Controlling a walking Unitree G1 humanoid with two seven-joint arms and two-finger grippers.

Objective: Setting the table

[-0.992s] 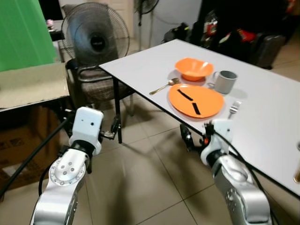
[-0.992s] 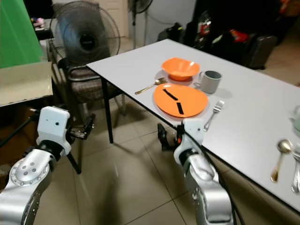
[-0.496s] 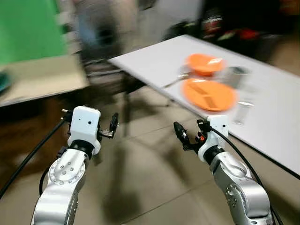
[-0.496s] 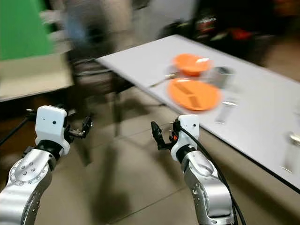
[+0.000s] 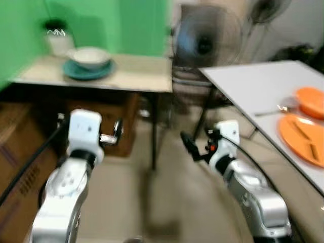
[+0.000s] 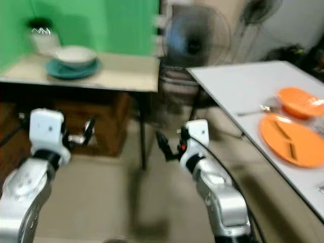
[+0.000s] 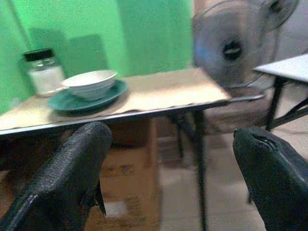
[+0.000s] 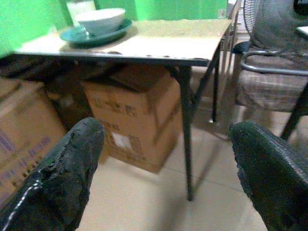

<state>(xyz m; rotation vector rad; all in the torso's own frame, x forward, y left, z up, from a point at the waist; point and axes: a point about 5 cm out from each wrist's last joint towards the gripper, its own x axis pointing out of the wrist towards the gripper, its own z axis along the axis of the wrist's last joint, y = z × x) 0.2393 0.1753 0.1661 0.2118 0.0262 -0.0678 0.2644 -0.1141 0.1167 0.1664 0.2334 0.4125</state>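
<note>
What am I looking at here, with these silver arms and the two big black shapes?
A walking household robot, setting a table. Two pictures come from cameras in its head, looking down at its silver arms. The left claw and right claw both hang open, holding nothing. The other two pictures come from cameras on its wrists, so the big black shapes are the claws' own fingers seen close. Ahead, by a green wall, a side table bears a white bowl on a teal plate and a jar. To the right, a white table carries an orange plate and an orange bowl.
</note>
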